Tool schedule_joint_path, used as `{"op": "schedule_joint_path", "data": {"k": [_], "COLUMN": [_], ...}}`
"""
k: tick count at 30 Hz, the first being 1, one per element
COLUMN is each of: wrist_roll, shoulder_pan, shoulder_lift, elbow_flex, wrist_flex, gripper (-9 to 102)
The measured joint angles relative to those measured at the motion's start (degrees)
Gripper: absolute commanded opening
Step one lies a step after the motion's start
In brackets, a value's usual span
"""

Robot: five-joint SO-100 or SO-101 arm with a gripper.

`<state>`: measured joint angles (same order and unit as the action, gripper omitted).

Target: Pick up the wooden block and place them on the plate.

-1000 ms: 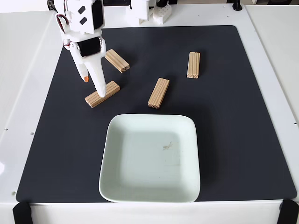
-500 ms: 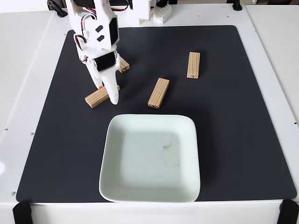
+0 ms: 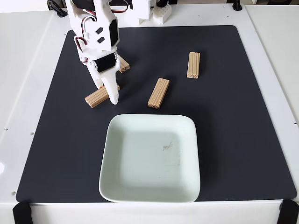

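My white two-finger claw (image 3: 109, 92) stands over the left light-tan wooden bar (image 3: 96, 97), fingers on either side of its right end; I cannot tell whether they press it or stand apart. That bar lies on the black mat (image 3: 224, 116), left of and beyond the pale mint-white square plate (image 3: 149, 158). A second bar (image 3: 123, 64) pokes out behind my wrist, farther back. A third (image 3: 159, 93) lies near the plate's far rim, and a fourth (image 3: 193, 65) rests far right, well apart.
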<state>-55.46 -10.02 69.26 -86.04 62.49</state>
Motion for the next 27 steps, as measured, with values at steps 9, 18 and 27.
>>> {"op": "schedule_joint_path", "data": {"k": [9,18,27], "wrist_roll": [0.0,-0.3,1.7], "shoulder_pan": [0.0,0.2,0.3], "shoulder_lift": [-0.5,-1.1,2.1], "elbow_flex": [0.1,0.1,-0.1], "wrist_flex": [0.0,-0.1,-0.1], "gripper": [24,1,0]}}
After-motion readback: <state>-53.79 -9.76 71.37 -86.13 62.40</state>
